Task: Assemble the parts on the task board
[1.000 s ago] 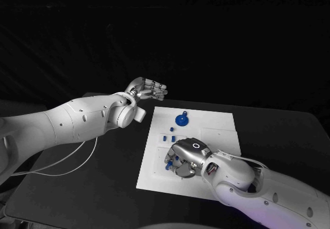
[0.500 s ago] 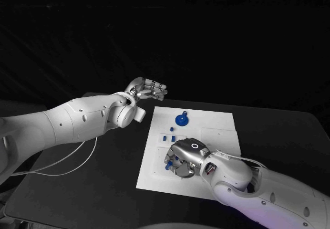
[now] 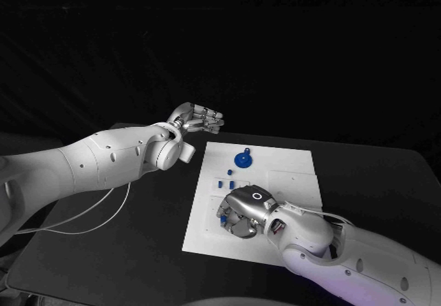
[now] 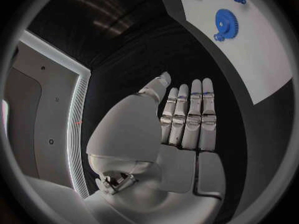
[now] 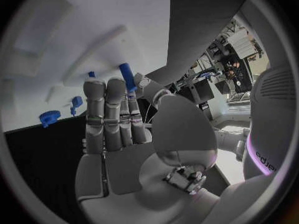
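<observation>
- The right hand (image 3: 243, 213), glossy silver metal on a smooth white arm, lies low over the near-left part of the flat white rectangular task board (image 3: 294, 167), at about 8 o'clock from the board's centre, palm down and fingers curled in over the plate.
- In the right wrist view the right hand (image 5: 121, 134) has its long segmented fingers laid side by side, and a short blue plastic cylinder (image 5: 127, 76) stands up just past the fingertips, touching or close against them; whether thumb and finger actually pinch it I cannot tell.
- Small blue plastic bits show at the left edge of that hand in the head view, one at (image 3: 224, 218).
- Just beyond the hand, toward 10 o'clock on the board, two small upright blue pegs (image 3: 220, 185) stand side by side, and a tiny blue stub (image 3: 229, 171) sits a little farther on.
- Farther up the board, near 12 o'clock, rests a round blue toothed plastic gear (image 3: 243, 160) with a small knob at its rim; the left wrist view shows its ridged edge, (image 4: 224, 21).
- The matte black table (image 3: 137, 248) runs round the board on every side.
- Farthest off, at 10 o'clock from the board and clear of its far-left corner, the left hand (image 3: 197, 119) hangs above the table holding nothing, its ribbed silver fingers straight and close together, the thumb a little apart.
</observation>
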{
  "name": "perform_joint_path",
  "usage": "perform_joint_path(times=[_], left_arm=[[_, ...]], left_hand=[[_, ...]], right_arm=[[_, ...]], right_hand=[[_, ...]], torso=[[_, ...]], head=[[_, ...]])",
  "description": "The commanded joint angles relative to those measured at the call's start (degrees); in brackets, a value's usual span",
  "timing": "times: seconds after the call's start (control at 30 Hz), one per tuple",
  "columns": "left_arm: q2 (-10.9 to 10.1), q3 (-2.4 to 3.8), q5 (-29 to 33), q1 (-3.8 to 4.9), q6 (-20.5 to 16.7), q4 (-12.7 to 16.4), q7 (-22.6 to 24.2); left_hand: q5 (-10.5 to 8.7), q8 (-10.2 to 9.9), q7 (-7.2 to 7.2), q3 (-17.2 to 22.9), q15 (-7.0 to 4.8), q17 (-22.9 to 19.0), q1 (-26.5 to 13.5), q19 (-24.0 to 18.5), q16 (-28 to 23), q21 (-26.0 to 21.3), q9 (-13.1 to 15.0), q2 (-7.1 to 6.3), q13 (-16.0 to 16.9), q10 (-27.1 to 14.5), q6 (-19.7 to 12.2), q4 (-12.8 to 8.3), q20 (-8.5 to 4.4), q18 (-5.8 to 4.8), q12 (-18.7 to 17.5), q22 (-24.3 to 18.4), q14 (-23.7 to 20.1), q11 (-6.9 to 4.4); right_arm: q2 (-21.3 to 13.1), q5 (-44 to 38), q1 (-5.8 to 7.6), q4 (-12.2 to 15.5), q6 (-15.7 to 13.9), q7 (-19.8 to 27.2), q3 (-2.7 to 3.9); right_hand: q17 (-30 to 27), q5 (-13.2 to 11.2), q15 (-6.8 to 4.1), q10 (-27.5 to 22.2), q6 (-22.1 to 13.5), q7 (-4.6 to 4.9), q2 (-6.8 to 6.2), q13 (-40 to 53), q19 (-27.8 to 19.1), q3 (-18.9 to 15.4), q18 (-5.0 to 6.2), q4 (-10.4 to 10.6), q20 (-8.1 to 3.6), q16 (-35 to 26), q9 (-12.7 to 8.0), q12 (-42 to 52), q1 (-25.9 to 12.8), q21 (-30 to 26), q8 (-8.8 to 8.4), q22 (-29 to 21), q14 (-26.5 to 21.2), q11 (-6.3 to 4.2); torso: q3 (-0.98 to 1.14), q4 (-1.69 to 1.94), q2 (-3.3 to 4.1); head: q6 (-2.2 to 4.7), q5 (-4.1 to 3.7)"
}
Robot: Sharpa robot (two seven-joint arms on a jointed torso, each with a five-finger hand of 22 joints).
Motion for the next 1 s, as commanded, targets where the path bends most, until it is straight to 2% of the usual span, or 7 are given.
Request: perform_joint_path(times=[0.03,0.43,0.5,0.63,0.77,0.9,1.0], left_arm=[[0.00,0.04,0.31,0.03,0.70,0.09,0.54],[-0.11,0.04,0.32,0.03,0.78,0.09,0.41],[-0.13,0.04,0.32,0.03,0.81,0.08,0.38],[-0.19,0.04,0.34,0.03,0.82,0.07,0.33],[-0.25,0.04,0.36,0.03,0.82,0.06,0.30],[-0.29,0.04,0.36,0.03,0.80,0.08,0.30],[-0.31,0.04,0.37,0.03,0.80,0.09,0.31]], left_hand=[[0.20,-0.22,0.13,0.00,0.12,0.01,-0.35,-0.33,-0.23,0.16,-0.07,-0.14,-0.07,-0.39,-0.41,0.22,-0.11,-0.72,-0.09,0.03,-0.25,0.16],[0.15,-0.22,0.20,-0.08,0.19,0.01,-0.37,-0.35,-0.23,0.12,-0.07,-0.16,-0.07,-0.46,-0.48,0.26,-0.06,-0.70,-0.09,0.00,-0.35,0.28],[0.12,-0.22,0.24,-0.14,0.23,0.02,-0.38,-0.35,-0.23,0.09,-0.07,-0.16,-0.07,-0.50,-0.52,0.29,-0.04,-0.69,-0.09,-0.03,-0.36,0.33],[0.11,-0.22,0.27,-0.17,0.25,0.02,-0.39,-0.35,-0.22,0.08,-0.07,-0.16,-0.07,-0.53,-0.55,0.31,-0.02,-0.68,-0.09,-0.04,-0.37,0.36],[0.11,-0.22,0.27,-0.17,0.25,0.02,-0.39,-0.35,-0.22,0.08,-0.07,-0.16,-0.07,-0.53,-0.55,0.31,-0.02,-0.68,-0.09,-0.04,-0.37,0.36],[0.11,-0.21,0.26,-0.27,0.27,0.02,-0.37,-0.35,-0.22,0.03,-0.07,-0.13,-0.06,-0.56,-0.59,0.36,0.01,-0.66,-0.08,-0.09,-0.40,0.37],[0.11,-0.21,0.26,-0.27,0.27,0.02,-0.37,-0.35,-0.22,0.03,-0.07,-0.13,-0.06,-0.56,-0.59,0.36,0.01,-0.66,-0.08,-0.09,-0.40,0.37]], right_arm=[[-0.02,1.17,-0.34,-0.18,0.40,0.80,-0.33],[-0.41,2.15,-0.34,-0.23,-2.29,0.88,-0.37],[-0.58,2.83,-0.34,-0.18,-3.72,1.04,-0.37],[-1.12,4.14,-0.34,0.20,-7.03,1.40,-0.37],[-2.19,5.67,-0.33,1.04,-9.33,1.90,-0.32],[-3.51,7.86,-0.32,2.10,-10.81,2.55,0.25],[-4.97,11.47,-0.31,2.94,-12.00,3.33,1.38]], right_hand=[[-0.18,0.73,0.70,-2.11,-1.36,0.24,-2.08,-0.31,2.12,-2.02,0.57,0.34,0.65,0.29,-0.08,-0.37,-0.89,-0.71,-0.20,2.79,0.04,0.73],[-1.00,1.35,1.56,-6.87,-4.59,0.16,-2.94,-0.33,1.97,-5.32,2.16,0.51,1.69,0.72,-0.17,-0.34,-0.47,-3.66,-0.18,2.27,-0.46,2.02],[-1.23,0.96,1.71,-7.69,-6.46,0.16,-3.24,-0.31,1.89,-6.26,2.56,0.84,1.86,0.63,-0.26,-0.30,-0.66,-4.73,-0.22,1.99,-0.57,2.23],[-2.09,-3.20,2.29,-10.52,-8.37,1.18,-3.15,-0.32,2.12,-13.37,3.53,3.41,2.49,0.36,-0.25,0.33,1.25,-8.40,-0.17,0.60,-0.70,2.92],[-2.69,-3.63,2.60,-12.17,-8.96,1.13,-3.74,-0.32,2.09,-15.92,4.03,6.25,2.84,0.30,-0.25,0.98,2.85,-11.22,-0.15,-0.61,-1.08,3.25],[-2.98,-3.15,2.54,-12.11,-9.08,1.09,-3.79,-0.33,2.27,-16.41,4.04,7.57,2.83,0.54,-0.24,1.64,3.39,-11.04,-0.11,-0.74,-1.01,3.14],[-3.01,-1.30,2.14,-10.65,-8.62,1.32,-2.83,-0.38,2.53,-16.05,3.78,7.80,2.50,0.79,-0.25,2.02,2.97,-9.32,-0.13,-0.36,-0.65,2.71]], torso=[[0.02,-0.03,0.00],[0.06,-0.02,0.01],[0.05,-0.01,0.00],[0.05,-0.05,0.03],[0.04,-0.04,-0.04],[0.04,-0.06,-0.05],[0.07,-0.08,-0.09]], head=[[-0.02,0.04],[-0.06,-0.11],[-0.12,-0.23],[-0.03,-0.33],[0.28,-0.72],[0.58,-1.02],[0.95,-1.59]])
